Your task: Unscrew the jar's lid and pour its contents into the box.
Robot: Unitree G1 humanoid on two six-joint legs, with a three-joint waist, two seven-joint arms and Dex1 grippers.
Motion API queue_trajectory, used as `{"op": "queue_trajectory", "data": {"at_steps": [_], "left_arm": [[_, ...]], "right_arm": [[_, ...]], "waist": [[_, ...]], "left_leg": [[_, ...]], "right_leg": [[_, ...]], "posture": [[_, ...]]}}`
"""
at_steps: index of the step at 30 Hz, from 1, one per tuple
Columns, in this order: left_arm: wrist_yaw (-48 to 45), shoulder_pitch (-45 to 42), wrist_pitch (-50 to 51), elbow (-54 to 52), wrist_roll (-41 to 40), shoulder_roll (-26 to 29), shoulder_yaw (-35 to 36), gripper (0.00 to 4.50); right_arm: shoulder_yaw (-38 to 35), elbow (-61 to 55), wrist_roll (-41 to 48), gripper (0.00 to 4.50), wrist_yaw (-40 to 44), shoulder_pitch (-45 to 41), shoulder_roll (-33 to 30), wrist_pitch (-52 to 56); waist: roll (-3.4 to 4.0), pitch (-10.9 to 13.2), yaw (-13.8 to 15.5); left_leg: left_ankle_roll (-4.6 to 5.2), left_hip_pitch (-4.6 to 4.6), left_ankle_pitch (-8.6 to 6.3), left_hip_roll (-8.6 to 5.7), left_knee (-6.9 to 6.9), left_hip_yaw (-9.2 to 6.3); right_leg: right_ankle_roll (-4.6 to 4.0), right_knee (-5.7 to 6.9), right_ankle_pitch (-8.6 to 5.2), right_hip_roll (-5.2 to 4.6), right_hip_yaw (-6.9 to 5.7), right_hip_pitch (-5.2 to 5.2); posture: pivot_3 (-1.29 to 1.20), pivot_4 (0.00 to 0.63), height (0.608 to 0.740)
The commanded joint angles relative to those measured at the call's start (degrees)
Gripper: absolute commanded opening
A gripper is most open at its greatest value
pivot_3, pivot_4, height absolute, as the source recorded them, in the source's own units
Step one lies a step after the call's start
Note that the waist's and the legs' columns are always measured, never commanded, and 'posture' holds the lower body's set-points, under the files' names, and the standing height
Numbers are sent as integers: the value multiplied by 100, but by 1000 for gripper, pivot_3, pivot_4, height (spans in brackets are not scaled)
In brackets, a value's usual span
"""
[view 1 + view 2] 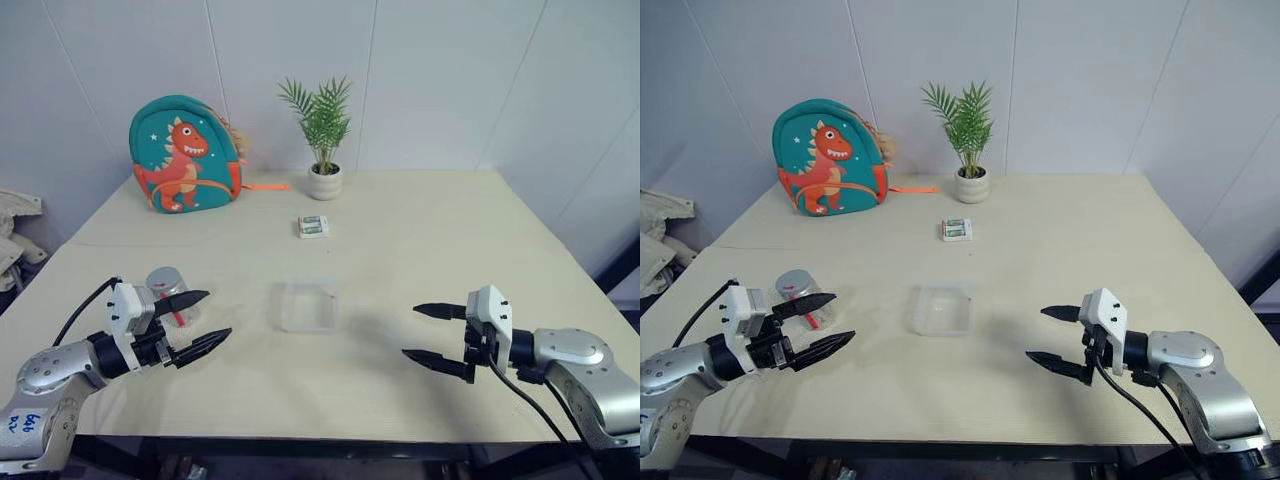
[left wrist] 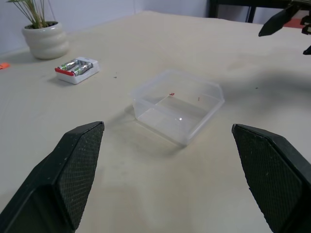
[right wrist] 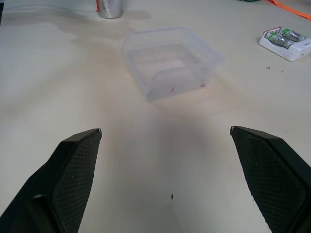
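The broad pale beige tabletop [image 1: 420, 240] carries, at upper left of the head view, a teal backpack printed with an orange dinosaur [image 1: 184, 154] and, beside it, a white pot with a green palm-like plant [image 1: 325, 181]; no writing is legible anywhere. At centre sits the shallow square clear plastic box [image 1: 309, 306], apparently empty save tiny red specks, with a small white packet holding two cells [image 1: 313, 227] above it. At lower left the small clear plastic jar with a red mark [image 1: 172, 290] stands upright with its grey lid [image 1: 163, 277] on, just behind the left claw [image 1: 203, 321], whose fingers are spread and hold nothing, as are the right claw's [image 1: 423, 333] at lower right.
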Motion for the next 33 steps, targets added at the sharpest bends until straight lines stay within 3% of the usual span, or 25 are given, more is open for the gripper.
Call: {"op": "queue_trajectory", "data": {"at_steps": [1, 8, 14, 16, 22, 33], "left_arm": [[136, 114, -161, -294, 90, -13, 138, 4500], [885, 948, -59, -1119, -71, -461, 623, 4500], [1981, 1862, -209, -1731, 51, -1390, 1269, 4500], [2755, 2063, -122, -1748, 238, -1815, 1525, 4500], [3874, 1436, -382, -1045, 831, -2181, 1554, 4500], [3796, 219, -763, 213, 1290, -2104, 737, 4500]], "right_arm": [[-21, -39, 79, 4480, 71, -202, -31, -107], [505, 554, -36, 4480, 303, -905, 348, -326], [772, 807, -11, 4480, 412, -1348, 754, -359], [873, 831, 9, 4480, 450, -1552, 900, -338], [1063, 1200, -78, 4480, 434, -2203, 1382, -470], [1126, 481, 154, 4480, 200, -2507, 1688, -1]], "waist": [[0, 0, -3], [0, 0, 6], [-1, 0, 14], [-1, 0, 19], [-1, 0, 48], [-3, -2, 135]], "left_leg": [[-1, 1, 0, 0, 0, 0], [-1, 4, 0, 1, 3, 3], [0, 5, 0, 1, 10, 4], [0, 5, 0, 0, 14, 3], [-2, 6, 6, -1, 53, -4], [-1, -8, 3, -2, 81, -5]], "right_leg": [[0, 2, 0, 0, 0, 0], [-1, 9, -1, -1, 5, 0], [0, 13, 0, -2, 7, 1], [0, 17, 0, -2, 6, 2], [-4, 36, 0, 3, 2, 11], [0, 40, 20, 2, 3, 7]], "posture": [[0, 150, 740], [0, 150, 740], [0, 150, 740], [0, 150, 740], [0, 150, 740], [0, 150, 740]]}}
